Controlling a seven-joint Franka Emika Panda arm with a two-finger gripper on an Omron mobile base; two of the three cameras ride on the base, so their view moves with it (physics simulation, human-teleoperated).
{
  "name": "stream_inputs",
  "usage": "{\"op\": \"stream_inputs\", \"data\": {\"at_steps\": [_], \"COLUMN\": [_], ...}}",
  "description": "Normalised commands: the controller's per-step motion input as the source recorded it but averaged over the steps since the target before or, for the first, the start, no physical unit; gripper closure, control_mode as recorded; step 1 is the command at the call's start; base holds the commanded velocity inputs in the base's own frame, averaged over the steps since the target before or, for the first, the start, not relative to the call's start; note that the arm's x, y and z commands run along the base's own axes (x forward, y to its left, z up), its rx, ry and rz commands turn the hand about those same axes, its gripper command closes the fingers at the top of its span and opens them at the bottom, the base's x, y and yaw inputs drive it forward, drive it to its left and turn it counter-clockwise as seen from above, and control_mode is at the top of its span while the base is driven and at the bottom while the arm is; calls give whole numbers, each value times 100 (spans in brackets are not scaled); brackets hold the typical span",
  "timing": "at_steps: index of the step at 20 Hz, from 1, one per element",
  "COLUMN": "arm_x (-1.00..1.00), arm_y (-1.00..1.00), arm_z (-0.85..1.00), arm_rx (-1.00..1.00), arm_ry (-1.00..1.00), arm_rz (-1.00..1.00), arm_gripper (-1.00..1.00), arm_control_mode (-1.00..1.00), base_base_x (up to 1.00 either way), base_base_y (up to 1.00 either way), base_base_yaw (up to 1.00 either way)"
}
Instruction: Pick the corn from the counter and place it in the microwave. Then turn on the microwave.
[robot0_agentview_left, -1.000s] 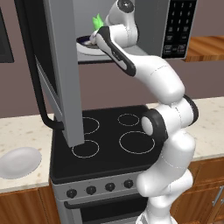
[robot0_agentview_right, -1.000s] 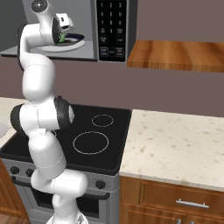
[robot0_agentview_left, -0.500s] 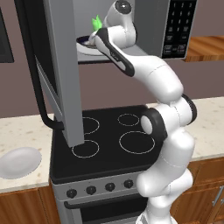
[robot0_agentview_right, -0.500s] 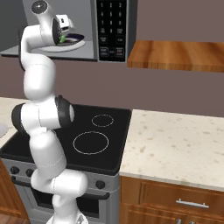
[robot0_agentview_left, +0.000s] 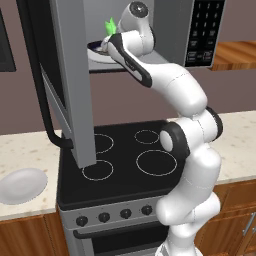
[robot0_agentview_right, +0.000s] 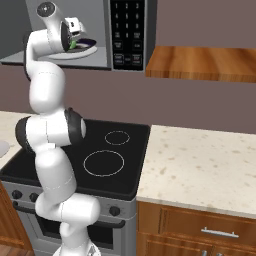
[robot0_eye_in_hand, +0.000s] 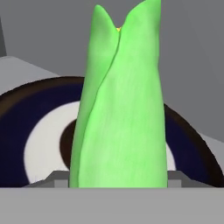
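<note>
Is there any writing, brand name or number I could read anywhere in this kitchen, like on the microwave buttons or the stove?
Nothing can be read.
Microwave keypad: rows of pale marks on black buttons, too small and blurred to read.
Stove knobs: no legible marks.
Corn, plate, counter: no text.

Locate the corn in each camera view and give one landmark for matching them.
Left base view: the corn pokes up as a green tip at top centre, inside the open microwave, just above the gripper.
Right base view: a green sliver at upper left, beside the hand.
Hand view: it stands tall through the centre, close to the camera.
Shared landmark: the dark round plate beneath the corn.
</note>
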Motion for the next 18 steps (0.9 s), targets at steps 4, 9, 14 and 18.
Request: {"op": "stream_inputs", "data": {"at_steps": [4, 9, 14, 18], "arm_x": [9, 7, 6, 9], "arm_y": [0, 1, 0, 0], "arm_z": [0, 0, 0, 0], "arm_rx": [0, 0, 0, 0], "arm_ry": [0, 0, 0, 0], "arm_rz": [-2, -2, -1, -1], "arm_gripper": [-100, -100, -100, -100], "arm_control_mode": [-100, -100, -100, -100], "base_base_x": [0, 0, 0, 0], "base_base_y": [0, 0, 0, 0], "base_base_yaw": [0, 0, 0, 0]}}
